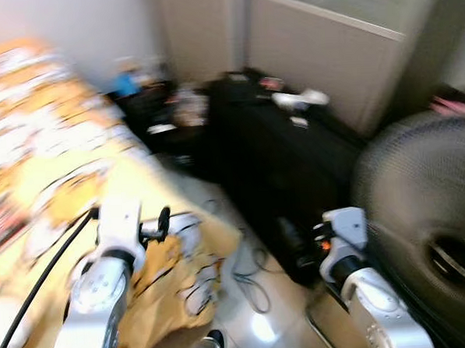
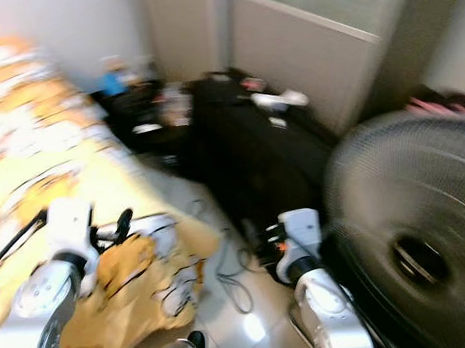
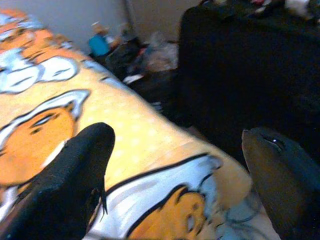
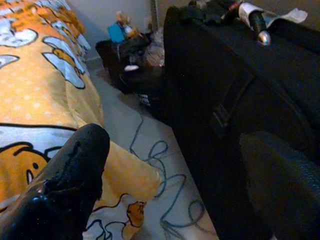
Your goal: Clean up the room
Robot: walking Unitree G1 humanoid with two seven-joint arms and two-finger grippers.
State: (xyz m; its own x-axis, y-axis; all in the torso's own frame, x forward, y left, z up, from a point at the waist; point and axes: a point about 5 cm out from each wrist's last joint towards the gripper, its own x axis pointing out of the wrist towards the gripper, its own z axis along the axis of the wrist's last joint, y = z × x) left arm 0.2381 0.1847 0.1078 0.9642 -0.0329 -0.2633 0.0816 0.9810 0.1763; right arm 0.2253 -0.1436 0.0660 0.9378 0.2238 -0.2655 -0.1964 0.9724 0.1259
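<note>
A blurred head view looks down into a cluttered bedroom. On the left lies a bed under a yellow-orange cartoon-print bedspread (image 1: 52, 152), its near corner hanging over the pale tiled floor (image 1: 263, 320). Along the middle runs a large black fabric suitcase (image 1: 283, 163) lying flat, its long axis stretching from near to far, with small loose items on top, among them a white crumpled object (image 1: 300, 99). A tangle of thin grey cable (image 1: 250, 278) lies on the floor between the bed corner and the suitcase. In the far corner sits a heap of dark bags and mixed clutter (image 1: 167, 107), including something blue. On the right, close by, stands a large round fan with a dark wire grille (image 1: 427, 234).

The left gripper (image 3: 175, 165) hovers just above the bedspread's near corner, its two black fingers spread wide and holding nothing. The right gripper (image 4: 180, 165) hangs low between the suitcase and the fan, fingers likewise spread apart and empty, facing the cable and the suitcase side.

Nothing appears tidied yet. The clutter to be cleared lies ahead, beyond both grippers: the cable is just ahead of the right gripper and slightly to its left, so that arm seems nearer to it, while the left arm is better placed for the bedspread.
</note>
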